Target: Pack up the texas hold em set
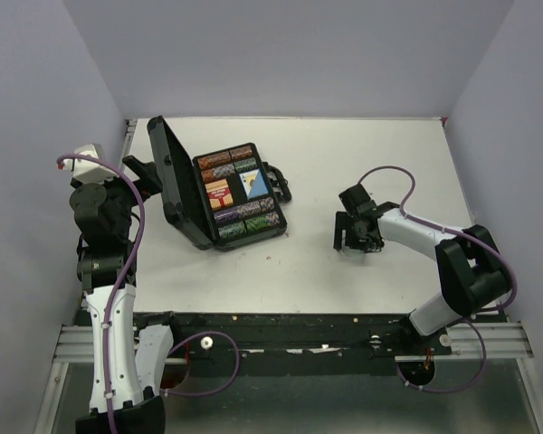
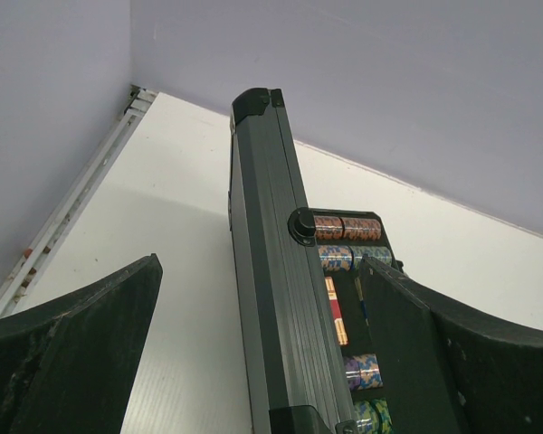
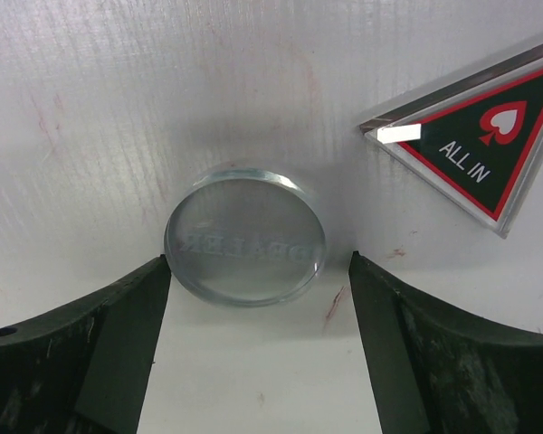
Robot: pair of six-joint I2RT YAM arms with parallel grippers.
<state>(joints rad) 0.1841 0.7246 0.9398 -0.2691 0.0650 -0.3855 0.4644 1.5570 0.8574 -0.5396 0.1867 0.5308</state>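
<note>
The black case (image 1: 185,226) of the texas hold em set lies open at the table's left, its lid (image 1: 169,176) standing upright. Rows of multicoloured chips (image 1: 247,212) and a red deck (image 1: 219,192) and blue deck (image 1: 253,183) fill its tray. My left gripper (image 2: 261,262) is open, its fingers (image 2: 81,339) straddling the lid's edge (image 2: 271,298) without touching it. My right gripper (image 3: 258,262) points down at the table, open, with a clear round dealer button (image 3: 244,237) lying flat between its fingertips. A triangular "ALL IN" marker (image 3: 484,136) lies just beyond it to the right.
The case's handle (image 1: 279,183) sticks out toward the table's middle. Purple walls close in the back and both sides of the white table (image 1: 362,163). A metal rail (image 1: 290,339) runs along the near edge by the arm bases.
</note>
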